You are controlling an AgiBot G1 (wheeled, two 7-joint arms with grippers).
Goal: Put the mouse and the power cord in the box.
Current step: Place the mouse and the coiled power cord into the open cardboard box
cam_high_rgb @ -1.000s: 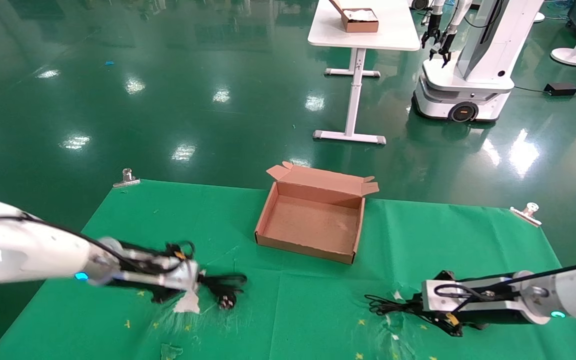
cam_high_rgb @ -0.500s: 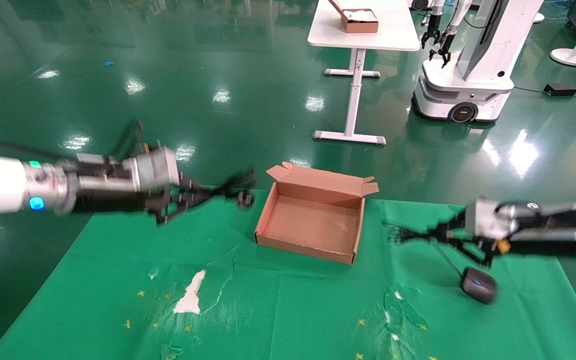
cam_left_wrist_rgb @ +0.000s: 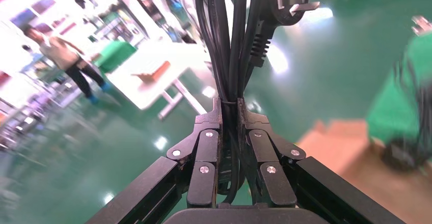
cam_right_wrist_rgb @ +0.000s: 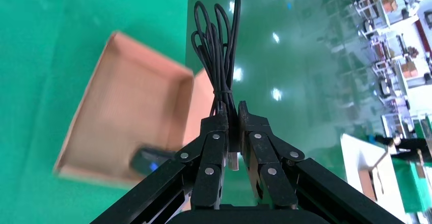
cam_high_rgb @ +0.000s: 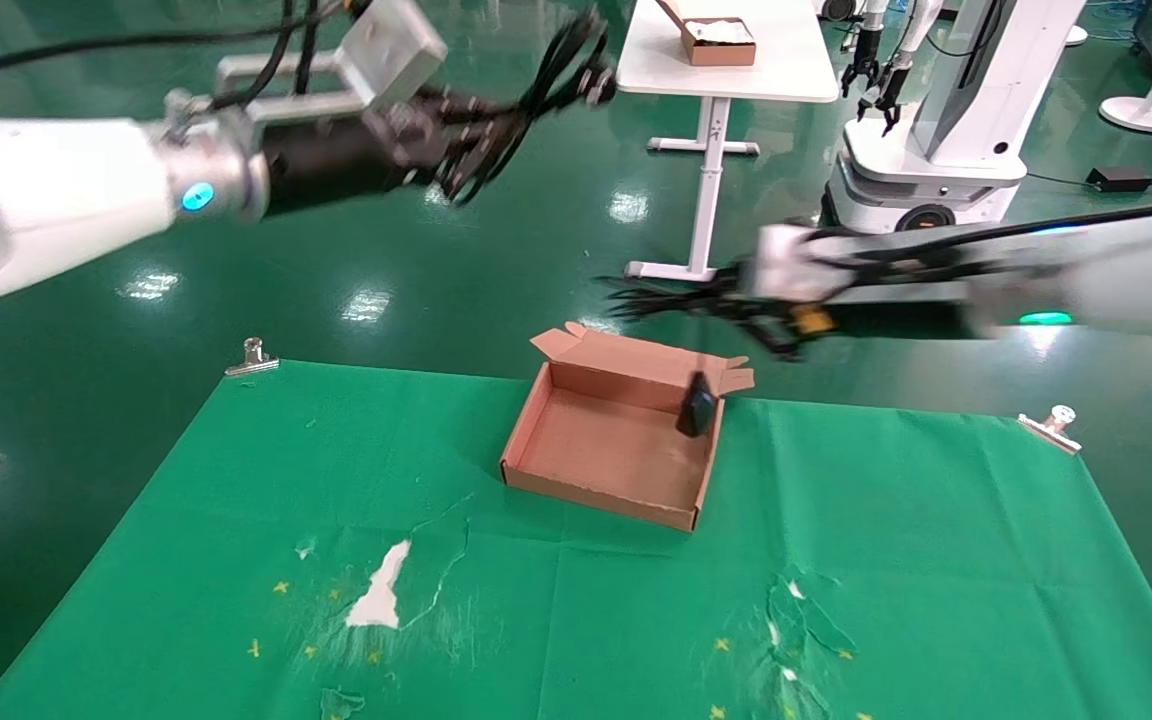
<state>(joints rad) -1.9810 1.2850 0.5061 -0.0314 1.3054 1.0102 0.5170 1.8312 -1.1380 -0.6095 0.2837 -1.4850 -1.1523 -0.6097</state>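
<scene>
Your left gripper (cam_high_rgb: 476, 150) is high over the floor, well up and left of the box (cam_high_rgb: 576, 470), its fingers (cam_left_wrist_rgb: 206, 147) pinching the power cord (cam_high_rgb: 561, 65); the coil's strands run up between them and the pronged plug (cam_left_wrist_rgb: 295, 2) sticks out at the far end. Your right gripper (cam_high_rgb: 736, 305) hangs above the box's far right corner, its fingers (cam_right_wrist_rgb: 214, 142) pressed together on the bundled loops of the mouse's thin cable (cam_right_wrist_rgb: 216, 46). The mouse (cam_high_rgb: 696, 410) dangles below on that cable, just inside the box's right wall near the far corner; you cannot tell whether it touches the wall. The box sits open on the green surface (cam_high_rgb: 236, 560), lid (cam_high_rgb: 636, 355) folded back at the far side with its small flaps splayed, the cardboard floor bare apart from the mouse. Left of the box the surface lies open out to its left edge, where a metal clip (cam_high_rgb: 253, 355) pins the far corner; another clip (cam_high_rgb: 1054, 425) holds the far right corner. The near cloth is torn in patches (cam_high_rgb: 376, 595).
</scene>
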